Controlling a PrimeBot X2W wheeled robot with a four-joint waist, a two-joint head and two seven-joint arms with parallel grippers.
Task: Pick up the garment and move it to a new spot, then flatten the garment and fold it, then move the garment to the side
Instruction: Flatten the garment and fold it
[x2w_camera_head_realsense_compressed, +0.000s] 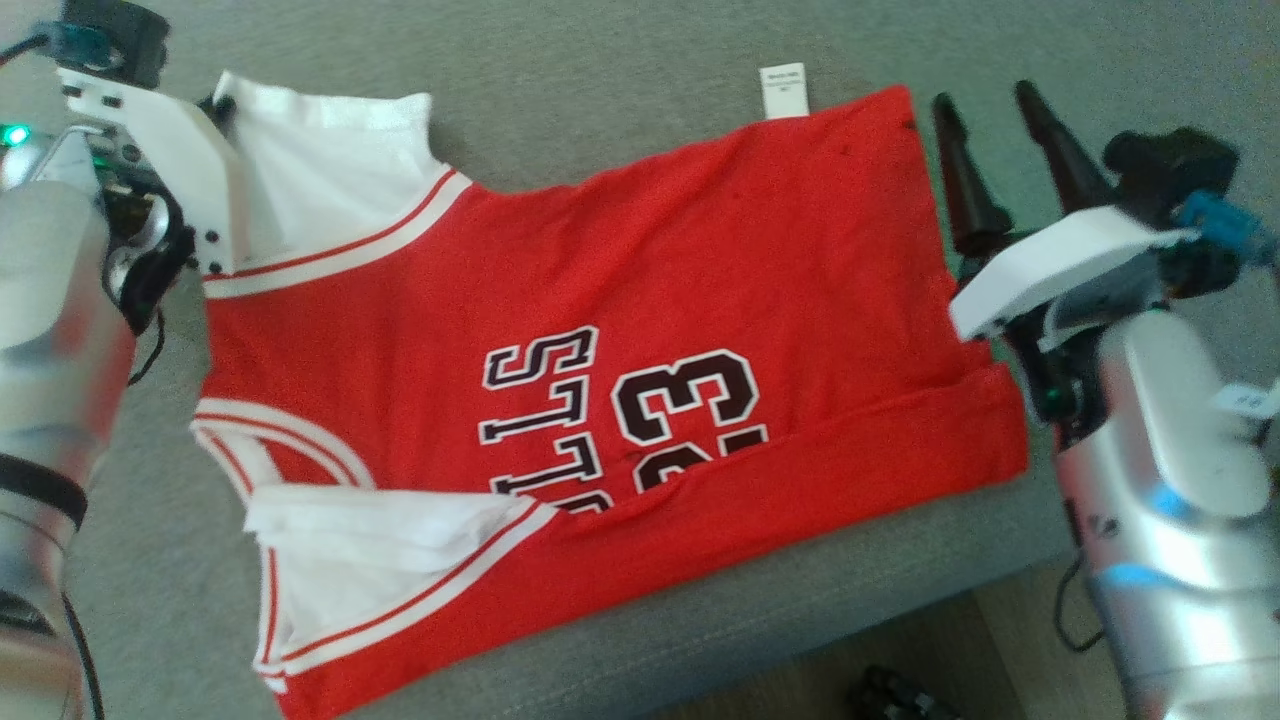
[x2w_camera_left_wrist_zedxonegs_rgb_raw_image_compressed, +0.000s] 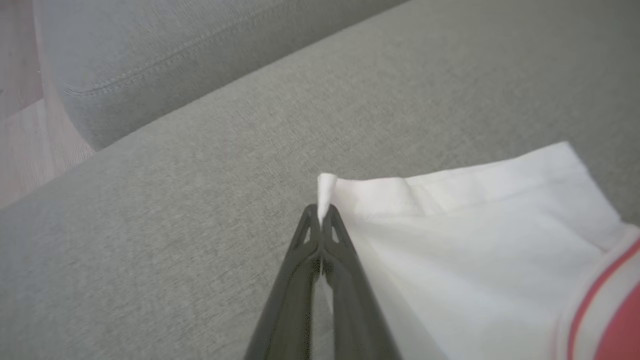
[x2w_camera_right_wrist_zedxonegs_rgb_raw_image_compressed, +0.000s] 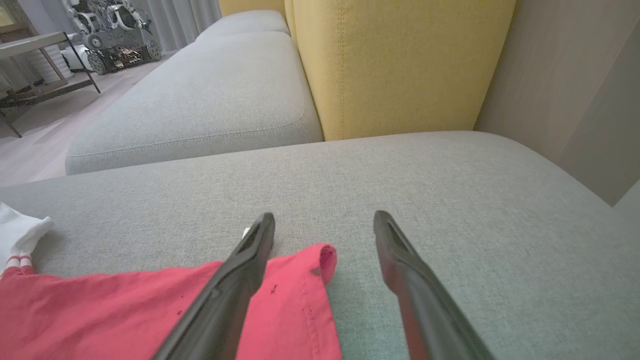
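Garment (x2w_camera_head_realsense_compressed: 600, 330) lies with its white sleeve corner pinched in left tool (x2w_camera_left_wrist_zedxonegs_rgb_raw_image_compressed: 322, 214).

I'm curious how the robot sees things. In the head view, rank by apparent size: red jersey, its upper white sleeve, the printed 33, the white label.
Largest to smallest:
1. red jersey
2. upper white sleeve
3. printed 33
4. white label

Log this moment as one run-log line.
jersey: lying on grey sofa | left pincer: shut on white sleeve corner | right pincer: open, at red hem corner
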